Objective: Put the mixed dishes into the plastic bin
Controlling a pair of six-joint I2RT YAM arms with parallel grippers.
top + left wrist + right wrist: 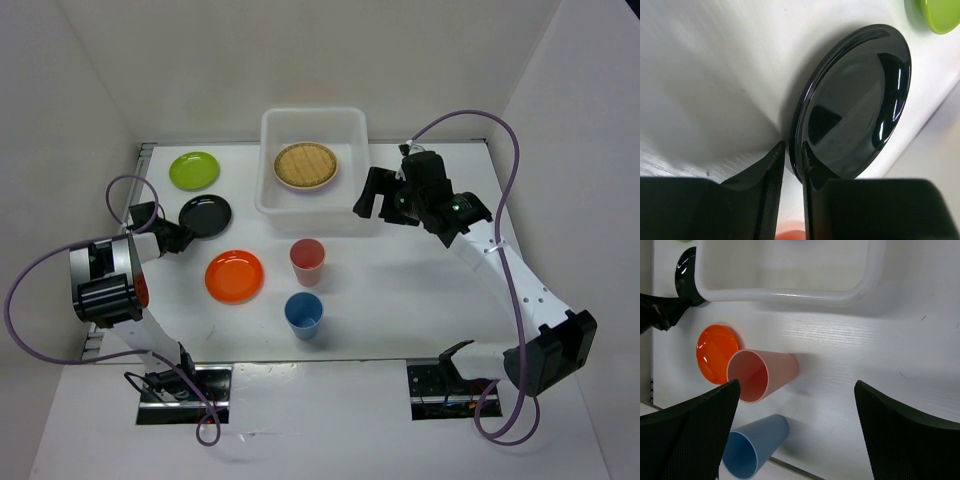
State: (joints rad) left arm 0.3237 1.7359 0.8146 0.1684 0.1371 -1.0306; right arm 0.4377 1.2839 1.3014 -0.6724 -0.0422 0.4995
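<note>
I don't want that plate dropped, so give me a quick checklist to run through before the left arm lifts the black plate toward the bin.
1. Left gripper jaws straddle the black plate rim: ok.
2. Grip firm: cannot tell; a thin gap shows beside one finger.
3. Room in the plastic bin: ok; only the bamboo plate lies inside.
4. Right gripper out of the way: probably ok; it is open, at the bin's right near corner.
5. Lime green plate apart from the black one: ok.
</note>
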